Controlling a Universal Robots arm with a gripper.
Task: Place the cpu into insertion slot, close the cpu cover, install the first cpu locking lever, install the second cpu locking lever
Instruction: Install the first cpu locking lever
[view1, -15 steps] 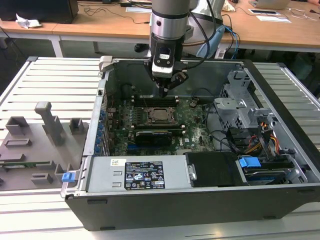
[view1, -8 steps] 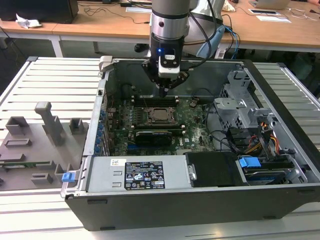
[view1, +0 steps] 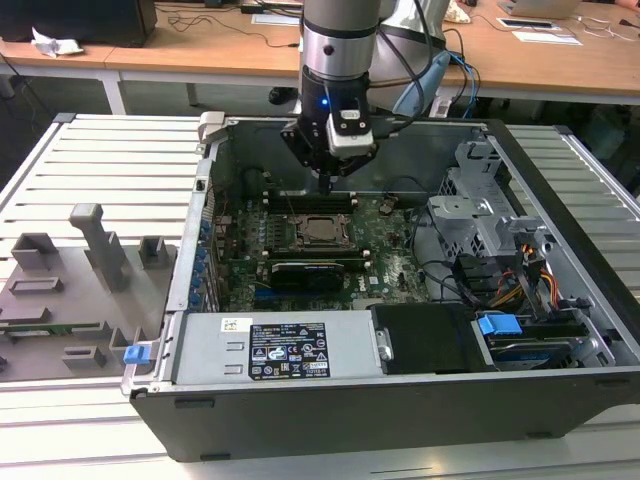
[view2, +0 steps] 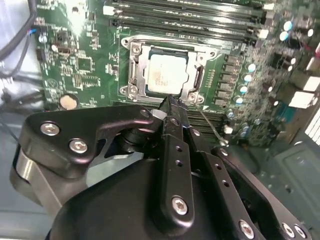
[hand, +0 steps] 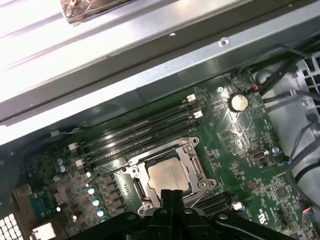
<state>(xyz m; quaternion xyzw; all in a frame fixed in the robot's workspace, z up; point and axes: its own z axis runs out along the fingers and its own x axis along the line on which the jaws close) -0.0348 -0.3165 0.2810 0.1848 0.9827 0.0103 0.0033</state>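
The cpu (view2: 166, 74) lies silver face up in the insertion slot (view2: 131, 80) amid the green motherboard, also seen in the first wrist view (hand: 165, 174) and the exterior view (view1: 320, 229). The cpu cover (view2: 199, 75) lies flat around it as a metal frame (hand: 194, 165). A thin wire locking lever (view2: 210, 127) angles out from the socket's corner beside the fingertips. My gripper (view2: 168, 102) hangs just above the socket's edge with its fingers pressed together and nothing seen between them; it also shows in the other views (hand: 172, 194) (view1: 326, 184).
The board sits inside an open computer case (view1: 180, 300). Long black memory slots (hand: 145, 127) run beside the socket. A metal drive cage (view1: 480, 210) and cables (view1: 500, 285) fill the exterior view's right. A grey fixture plate (view1: 70, 290) lies outside the case on the exterior view's left.
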